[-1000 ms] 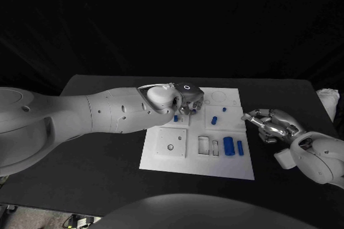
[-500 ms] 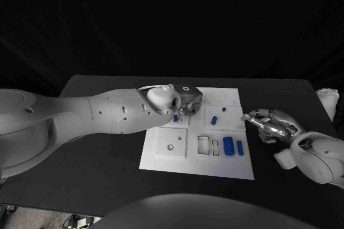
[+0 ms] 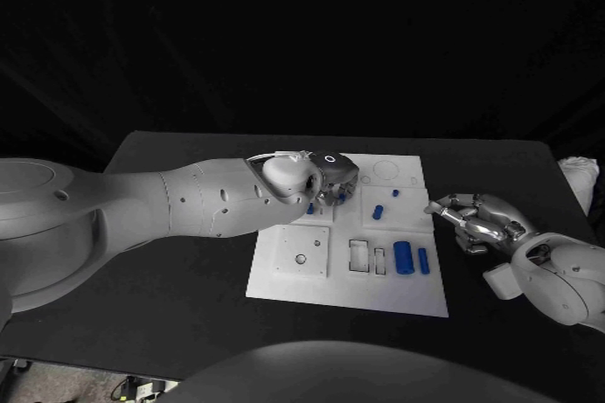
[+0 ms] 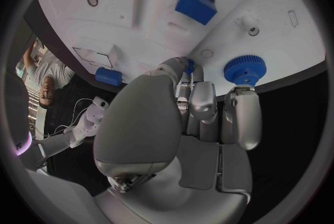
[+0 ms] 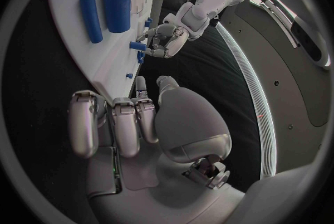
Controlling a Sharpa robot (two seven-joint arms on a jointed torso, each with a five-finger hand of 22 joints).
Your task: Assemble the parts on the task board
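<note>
On the black table [image 3: 164, 272] the white task board [image 3: 347, 289] lies in the middle. In the head view, toward its near edge, sit a square plate with a hole [image 3: 302, 250], two slots [image 3: 368, 256], a thick blue cylinder [image 3: 402, 256] and a thin blue bar [image 3: 422, 260] beside it. Just off the board's right edge the right hand [image 3: 476, 224] rests over the table, fingers curled in and holding nothing; its own wrist view shows those fingers [image 5: 114, 126] side by side above the dark surface, the cylinder and bar lying along the board's edge beyond them. Farther in, a short blue peg [image 3: 377, 212] and a tiny blue piece [image 3: 394, 192] stand on the board. The left hand [image 3: 330, 180] hangs over the board's far middle, its fingertips hidden from the head camera. The left wrist view shows its fingertips [image 4: 188, 68] still part open around a small blue piece, with a blue gear [image 4: 245, 70] near the board's edge and a blue block [image 4: 195, 4] beyond.
</note>
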